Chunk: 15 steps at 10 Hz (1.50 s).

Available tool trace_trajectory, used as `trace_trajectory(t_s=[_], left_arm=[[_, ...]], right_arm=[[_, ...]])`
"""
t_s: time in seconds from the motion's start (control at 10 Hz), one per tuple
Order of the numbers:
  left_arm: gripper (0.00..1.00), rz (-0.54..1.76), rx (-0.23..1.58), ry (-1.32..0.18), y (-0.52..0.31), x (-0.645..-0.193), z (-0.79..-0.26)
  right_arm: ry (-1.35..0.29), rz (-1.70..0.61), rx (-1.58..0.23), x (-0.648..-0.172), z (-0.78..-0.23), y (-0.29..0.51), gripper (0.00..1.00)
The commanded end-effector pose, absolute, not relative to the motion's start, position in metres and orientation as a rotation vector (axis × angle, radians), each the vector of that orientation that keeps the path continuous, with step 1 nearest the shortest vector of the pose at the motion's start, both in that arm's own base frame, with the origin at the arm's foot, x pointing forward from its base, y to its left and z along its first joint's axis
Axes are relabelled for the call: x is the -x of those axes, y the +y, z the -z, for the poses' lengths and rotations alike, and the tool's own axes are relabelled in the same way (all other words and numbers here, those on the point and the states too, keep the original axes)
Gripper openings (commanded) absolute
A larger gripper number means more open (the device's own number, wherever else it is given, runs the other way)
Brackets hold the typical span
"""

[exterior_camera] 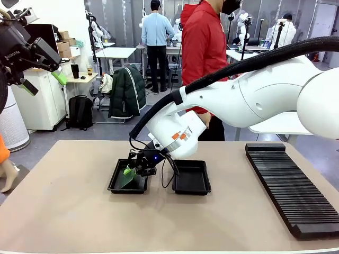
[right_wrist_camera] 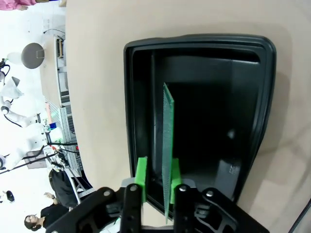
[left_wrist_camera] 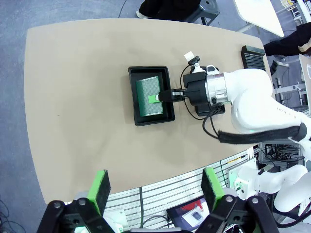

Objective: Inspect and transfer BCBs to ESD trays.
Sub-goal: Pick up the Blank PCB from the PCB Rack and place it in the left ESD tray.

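Tan bench up front, ribbed rack at the right. Right hand down in the left tray, second tray just beside; green board slanting beneath that hand. Left hand high, well apart.

Left wrist: left hand spread wide, empty, far above the board, whose long axis follows the tray's length.

Right wrist: board on edge between the pads, touching one, clear gap to the other. Released, by the look. Likely retreat: straight back along the board's plane.
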<state>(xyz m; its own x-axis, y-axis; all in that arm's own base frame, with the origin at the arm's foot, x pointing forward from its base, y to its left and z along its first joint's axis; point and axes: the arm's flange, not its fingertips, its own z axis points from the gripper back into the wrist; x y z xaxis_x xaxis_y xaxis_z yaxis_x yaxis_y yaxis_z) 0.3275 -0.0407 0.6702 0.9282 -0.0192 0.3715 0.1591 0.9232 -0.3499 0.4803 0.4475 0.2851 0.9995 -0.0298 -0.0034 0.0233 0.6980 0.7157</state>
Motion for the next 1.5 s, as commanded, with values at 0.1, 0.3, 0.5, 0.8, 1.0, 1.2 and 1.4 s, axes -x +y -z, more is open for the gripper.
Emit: trace_trajectory(t_s=[0.1, 0.3, 0.5, 0.8, 1.0, 1.2, 1.4], left_arm=[[1.00, 0.092, 0.386, -0.373, -0.040, -0.328, -0.669], [1.00, 0.092, 0.386, -0.373, -0.040, -0.328, -0.669], [1.00, 0.092, 0.386, -0.373, -0.040, -0.328, -0.669], [1.00, 0.092, 0.386, -0.373, -0.040, -0.328, -0.669], [1.00, 0.092, 0.386, -0.373, -0.040, -0.328, -0.669], [1.00, 0.092, 0.386, -0.373, -0.040, -0.328, -0.669], [1.00, 0.092, 0.386, -0.373, -0.040, -0.328, -0.669]], right_arm=[[-0.015, 0.032, -0.656, -0.481, -0.317, 0.464, 0.32], [0.007, 0.022, -0.532, -0.487, -0.336, 0.475, 0.48], [0.015, 0.011, -0.374, -0.492, -0.359, 0.488, 0.67], [0.026, 0.012, -0.165, -0.491, -0.393, 0.492, 1.00], [0.032, 0.040, -0.088, -0.486, -0.411, 0.484, 1.00], [0.038, 0.045, -0.057, -0.484, -0.418, 0.479, 1.00], [0.031, 0.072, -0.052, -0.487, -0.421, 0.476, 1.00]])
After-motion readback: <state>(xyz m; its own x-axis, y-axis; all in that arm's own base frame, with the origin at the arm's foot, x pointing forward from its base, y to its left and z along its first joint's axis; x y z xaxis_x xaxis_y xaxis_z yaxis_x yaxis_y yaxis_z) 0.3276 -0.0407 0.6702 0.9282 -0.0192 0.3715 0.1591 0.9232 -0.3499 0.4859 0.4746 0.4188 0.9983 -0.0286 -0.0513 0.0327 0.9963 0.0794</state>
